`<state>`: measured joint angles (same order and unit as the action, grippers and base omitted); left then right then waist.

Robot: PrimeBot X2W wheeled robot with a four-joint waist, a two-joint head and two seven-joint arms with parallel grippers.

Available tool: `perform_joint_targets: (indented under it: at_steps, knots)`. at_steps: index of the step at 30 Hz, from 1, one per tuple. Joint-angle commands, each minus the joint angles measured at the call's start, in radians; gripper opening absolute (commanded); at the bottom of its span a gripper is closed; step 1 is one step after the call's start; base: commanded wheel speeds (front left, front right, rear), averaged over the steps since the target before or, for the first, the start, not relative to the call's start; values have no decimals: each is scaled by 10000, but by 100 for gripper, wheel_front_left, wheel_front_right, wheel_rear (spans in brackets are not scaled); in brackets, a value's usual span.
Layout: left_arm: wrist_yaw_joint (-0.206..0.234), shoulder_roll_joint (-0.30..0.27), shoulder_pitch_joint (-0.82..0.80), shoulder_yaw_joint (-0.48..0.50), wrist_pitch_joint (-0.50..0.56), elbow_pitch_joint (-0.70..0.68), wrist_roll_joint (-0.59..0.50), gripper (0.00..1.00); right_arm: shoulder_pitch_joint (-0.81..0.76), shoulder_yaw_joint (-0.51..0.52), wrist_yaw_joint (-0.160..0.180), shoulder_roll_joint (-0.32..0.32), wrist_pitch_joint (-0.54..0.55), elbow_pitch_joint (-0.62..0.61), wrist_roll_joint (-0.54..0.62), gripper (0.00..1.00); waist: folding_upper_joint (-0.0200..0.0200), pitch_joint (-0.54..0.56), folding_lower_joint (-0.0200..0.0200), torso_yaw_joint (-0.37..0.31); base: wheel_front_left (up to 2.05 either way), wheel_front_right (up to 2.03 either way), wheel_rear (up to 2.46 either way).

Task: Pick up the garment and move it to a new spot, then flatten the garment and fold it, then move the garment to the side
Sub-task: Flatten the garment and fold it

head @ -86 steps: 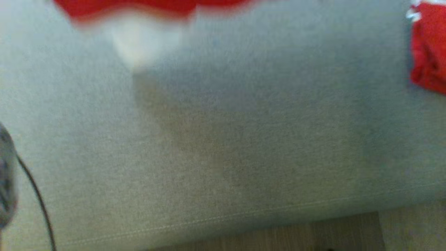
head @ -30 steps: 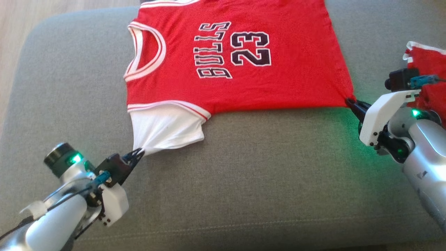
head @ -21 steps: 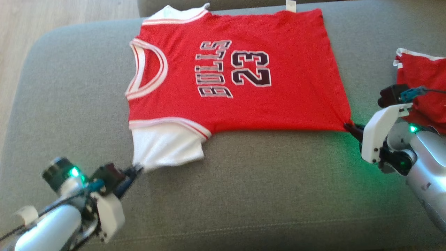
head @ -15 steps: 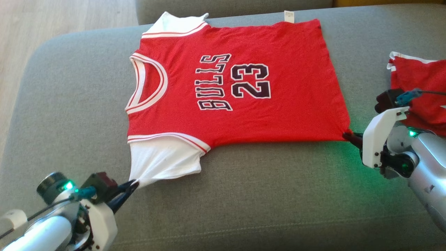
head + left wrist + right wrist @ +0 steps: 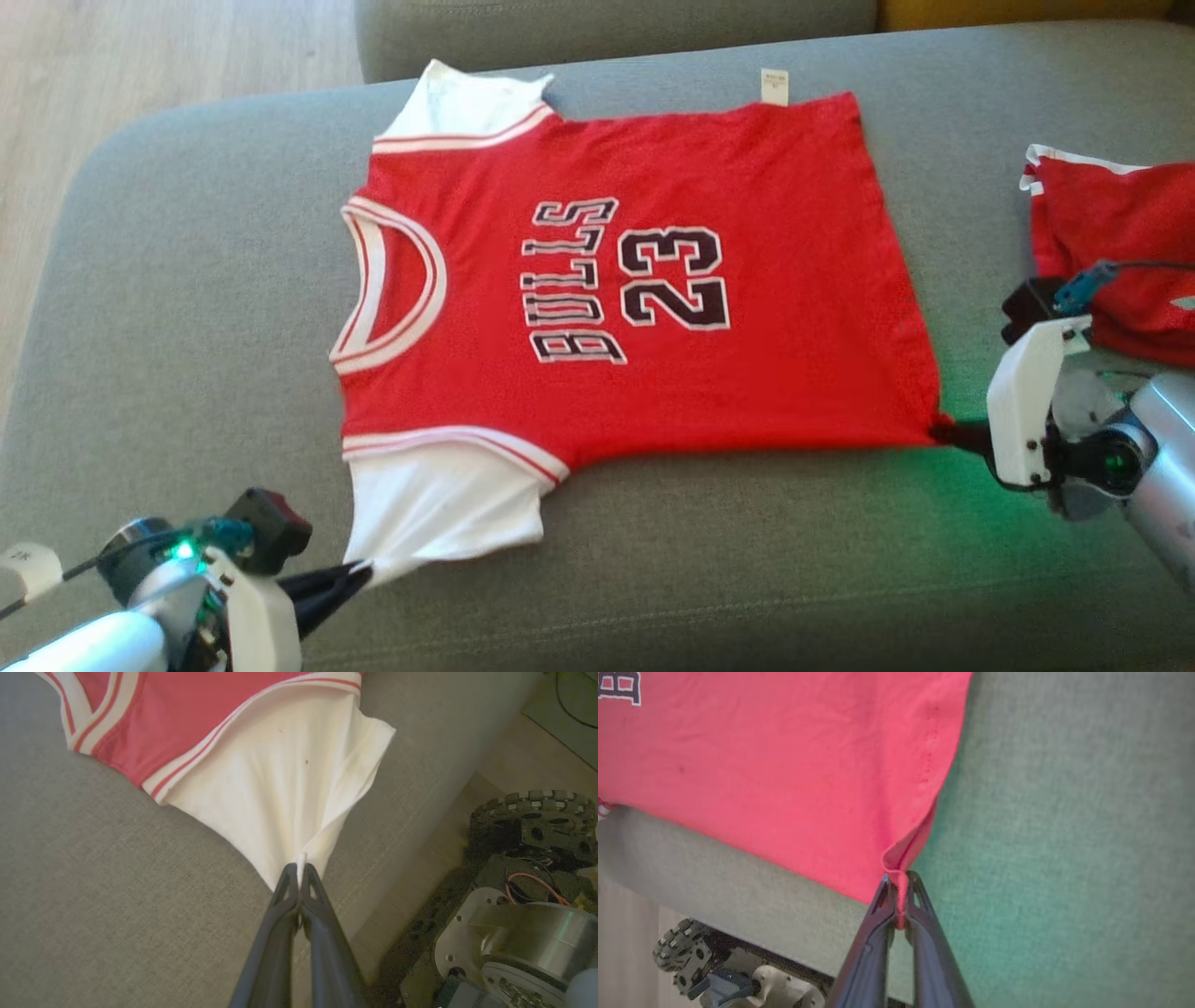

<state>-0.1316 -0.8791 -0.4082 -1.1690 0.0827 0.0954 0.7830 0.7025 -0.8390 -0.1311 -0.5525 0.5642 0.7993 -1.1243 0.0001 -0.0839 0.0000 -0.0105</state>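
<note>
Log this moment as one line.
garment: red fabric basketball jersey spread flat on grey cushion | left end effector: shut on white sleeve | right end effector: shut on hem corner

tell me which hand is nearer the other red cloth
Right. The right hand pinches the jersey close beside the red cloth; the left hand holds the white sleeve far across the cushion.

The jersey (image 5: 653,280) is matt red knit cloth with ribbed white trim and smooth printed lettering; its near sleeve (image 5: 448,509) is thin white cloth. Under the jersey, the cushion (image 5: 187,308) is coarse grey woven fabric. Beyond the jersey, the floor (image 5: 140,56) looks like pale matt wood. At the jersey's near corners, the left gripper (image 5: 299,870) and right gripper (image 5: 899,877) have dull black plastic fingers.
</note>
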Motion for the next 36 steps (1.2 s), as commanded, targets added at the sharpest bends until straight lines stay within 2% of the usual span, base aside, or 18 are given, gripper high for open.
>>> perform_joint_targets:
  at_steps: [1,12,17,24,36]
  knots:
    - [10,-605,-484,303,50,-242,160,0,-144,-41,4,-430,340,-198,-157,0,-1,63,0,-36,0,0,0]
    - [10,-860,-86,-112,89,-622,1099,0,-834,-225,4,-994,2252,-1376,-1004,0,-1,720,0,-103,0,0,0]
    - [31,-891,283,-199,57,-761,1579,0,-1304,-367,4,-1403,2891,-2106,-1025,0,-1,970,0,-67,0,0,0]
    - [111,-1054,461,-87,-89,-1075,1925,0,-1729,103,4,-1616,2619,-2601,-883,0,-1,973,0,36,0,0,0]
    - [200,-1199,-110,813,-1030,-1621,2194,0,-1703,1362,4,-1131,2041,-2560,-756,0,-1,747,0,-61,0,0,0]
